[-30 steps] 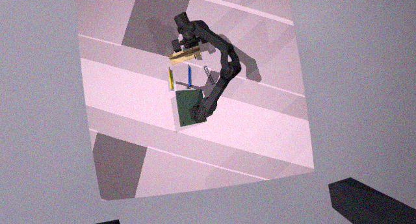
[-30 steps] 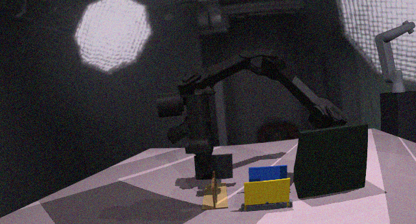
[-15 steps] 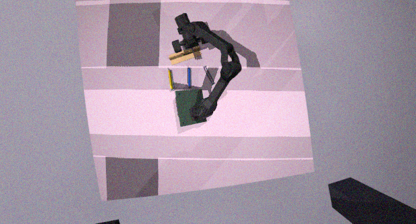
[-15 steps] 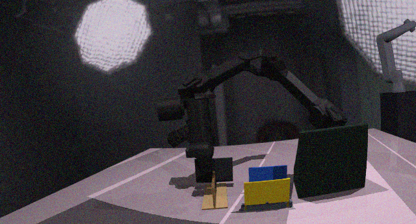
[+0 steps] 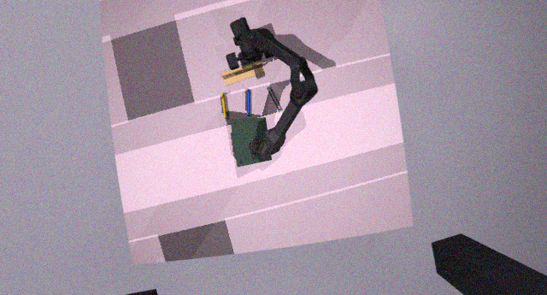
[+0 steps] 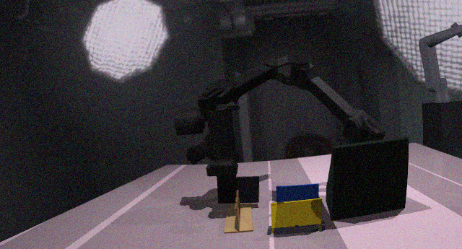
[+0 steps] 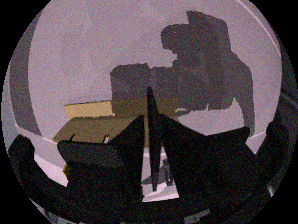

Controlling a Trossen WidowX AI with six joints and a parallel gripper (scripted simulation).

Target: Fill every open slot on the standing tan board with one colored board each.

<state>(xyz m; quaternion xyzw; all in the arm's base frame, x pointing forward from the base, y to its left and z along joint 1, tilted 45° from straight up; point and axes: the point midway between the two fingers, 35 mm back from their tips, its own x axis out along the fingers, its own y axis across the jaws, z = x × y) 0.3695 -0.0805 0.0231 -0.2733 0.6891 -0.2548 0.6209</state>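
Observation:
The tan board [image 5: 235, 78] [image 6: 237, 220] [image 7: 90, 129] stands on its base. A dark board [image 6: 248, 189] [image 7: 149, 100] stands upright and crosswise at one end of it, low down near the base; whether it is fully down is hidden. My gripper [image 6: 227, 185] [image 7: 150, 119] is slightly open around the dark board, with narrow gaps beside it in the wrist view. Two empty slots show in the wrist view, left of my fingers. The yellow board [image 5: 223, 104] [image 6: 296, 213] and the blue board [image 5: 249, 102] [image 6: 297, 192] stand in their holders. A third holder [image 5: 274, 99] is empty.
A large dark green block [image 5: 245, 137] [image 6: 368, 180] stands beside the holders, close to the arm's base. The arm arches above the side of the empty holder.

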